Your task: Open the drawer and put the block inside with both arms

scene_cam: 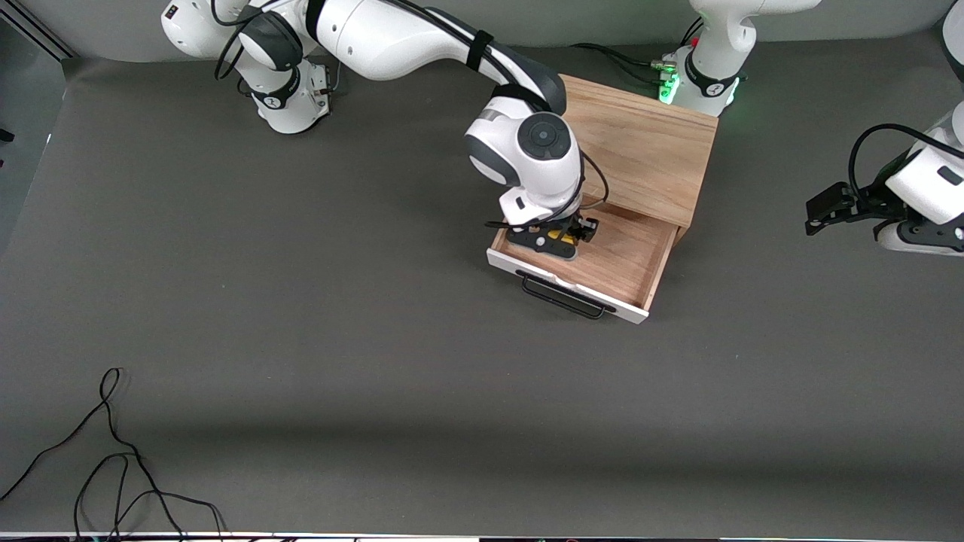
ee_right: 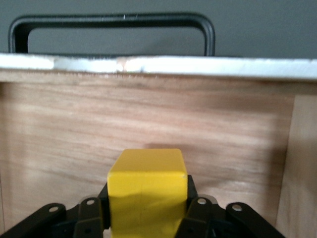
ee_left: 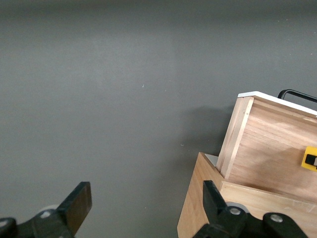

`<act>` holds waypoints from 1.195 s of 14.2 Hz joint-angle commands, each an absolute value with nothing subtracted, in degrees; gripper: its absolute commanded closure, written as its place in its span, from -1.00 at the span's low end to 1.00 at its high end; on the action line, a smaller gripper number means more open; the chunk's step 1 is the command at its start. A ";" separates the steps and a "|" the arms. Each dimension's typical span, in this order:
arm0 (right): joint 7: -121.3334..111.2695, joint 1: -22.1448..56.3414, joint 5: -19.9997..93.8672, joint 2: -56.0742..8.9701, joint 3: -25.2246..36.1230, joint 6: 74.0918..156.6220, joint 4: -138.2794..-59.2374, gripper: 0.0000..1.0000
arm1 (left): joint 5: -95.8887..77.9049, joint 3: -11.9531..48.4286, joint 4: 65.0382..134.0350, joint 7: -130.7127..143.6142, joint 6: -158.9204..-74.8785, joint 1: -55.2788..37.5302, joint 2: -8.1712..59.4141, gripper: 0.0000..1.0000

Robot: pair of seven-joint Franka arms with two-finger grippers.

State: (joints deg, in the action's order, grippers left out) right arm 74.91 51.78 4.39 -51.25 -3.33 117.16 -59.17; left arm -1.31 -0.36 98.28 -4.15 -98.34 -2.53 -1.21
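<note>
The drawer (scene_cam: 614,260) of the light oak box (scene_cam: 648,147) is pulled open, its white front panel and black bar handle (scene_cam: 563,299) facing the front camera. My right gripper (scene_cam: 556,239) is opening around the small yellow block (scene_cam: 562,236) low inside the drawer, at the end toward the right arm. In the right wrist view the block (ee_right: 147,191) sits between the fingers, with the drawer's wooden floor (ee_right: 148,119) and handle (ee_right: 111,22) past it. My left gripper (scene_cam: 821,209) is open and empty, waiting over the table toward the left arm's end; the left wrist view shows the drawer (ee_left: 270,144) and block (ee_left: 310,158).
A loose black cable (scene_cam: 113,467) lies on the grey table near the front camera, toward the right arm's end. The left arm's green-lit base (scene_cam: 704,83) stands beside the oak box.
</note>
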 commanded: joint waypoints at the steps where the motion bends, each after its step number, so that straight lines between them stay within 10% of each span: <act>1: 76.73 52.56 3.08 -51.68 -2.72 117.69 -57.83 -1.00 | -1.67 -2.11 96.24 -5.10 -96.77 -3.78 -0.35 -0.99; 8: 73.49 47.13 3.16 -41.24 -2.37 108.73 -57.39 -1.00 | -0.09 -1.93 96.24 -4.22 -96.86 -3.78 -0.35 -0.99; 17: 42.33 22.01 7.90 -12.84 -1.67 97.32 -80.59 -1.00 | 0.09 -1.85 96.42 -4.31 -96.68 -3.69 -0.26 -0.99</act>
